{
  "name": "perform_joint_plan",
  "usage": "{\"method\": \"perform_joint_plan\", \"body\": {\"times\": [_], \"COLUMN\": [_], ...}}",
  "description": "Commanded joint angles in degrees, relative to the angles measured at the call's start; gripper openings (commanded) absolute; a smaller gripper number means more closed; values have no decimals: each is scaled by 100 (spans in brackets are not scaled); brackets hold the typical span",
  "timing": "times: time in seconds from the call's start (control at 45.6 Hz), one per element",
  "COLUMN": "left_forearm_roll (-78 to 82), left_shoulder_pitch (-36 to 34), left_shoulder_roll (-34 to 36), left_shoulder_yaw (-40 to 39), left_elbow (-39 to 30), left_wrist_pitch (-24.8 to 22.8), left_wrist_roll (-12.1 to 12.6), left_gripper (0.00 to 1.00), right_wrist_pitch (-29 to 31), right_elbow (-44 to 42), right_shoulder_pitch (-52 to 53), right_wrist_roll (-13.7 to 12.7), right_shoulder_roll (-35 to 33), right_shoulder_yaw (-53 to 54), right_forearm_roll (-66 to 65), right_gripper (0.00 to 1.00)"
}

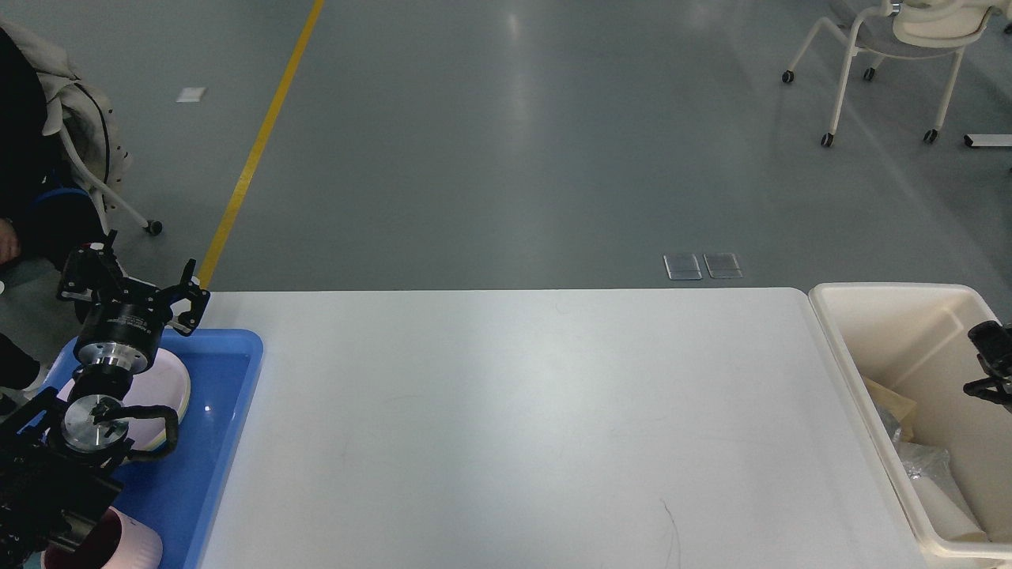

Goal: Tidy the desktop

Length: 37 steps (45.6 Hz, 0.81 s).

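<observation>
Judging from how things lie, the tidying looks close to finished: the desktop (506,427), the big white surface filling the middle of the head view, carries no loose item anywhere that can be seen, only a few faint scuffs and a thin dark line near its near edge. Just off its left edge sits a blue tray (225,442), and in it lie a pale plate (178,379) toward the far end and a pink cup (134,545) at the near end, partly cut off by the frame. Against the right edge of the desktop stands a cream bin (862,332), with what appears to be crumpled clear wrapping and a bit of brown paper (897,403) inside it. The left gripper (130,280) hangs above the far left corner of the tray, its fingers spread well apart and holding nothing. The right gripper (992,363) shows only as a dark shape at the frame's right edge, over the bin; whether its fingers are apart or together I cannot tell. What remains, as far as this view lets me judge, is little more than drawing both arms clear of the containers, unless some item lies outside the frame. Beyond the far edge are grey floor, a yellow line (261,142) and a white chair (893,55).
</observation>
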Motion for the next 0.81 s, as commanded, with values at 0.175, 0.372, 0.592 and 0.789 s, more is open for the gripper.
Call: {"method": "perform_joint_plan", "body": {"times": [0.175, 0.372, 0.592, 0.789], "left_forearm_roll": [0, 0, 0, 0], "left_shoulder_pitch": [-1, -1, -1, -1], "left_shoulder_roll": [-1, 8, 8, -1], "left_shoulder_yaw": [0, 0, 0, 0], "left_elbow": [0, 0, 0, 0], "left_wrist_pitch": [-1, -1, -1, -1], "left_wrist_roll": [0, 0, 0, 0], "left_gripper": [98, 98, 98, 98], "right_wrist_pitch": [36, 598, 1636, 1434], "right_elbow": [463, 2140, 3794, 3646], "right_shoulder_pitch": [1105, 2897, 4603, 4824], "right_wrist_roll": [41, 41, 41, 41], "right_shoulder_roll": [184, -35, 210, 290], "right_shoulder_yaw": [75, -4, 66, 1180], "right_forearm_roll": [0, -52, -35, 27], "right_gripper": [100, 100, 100, 100]}}
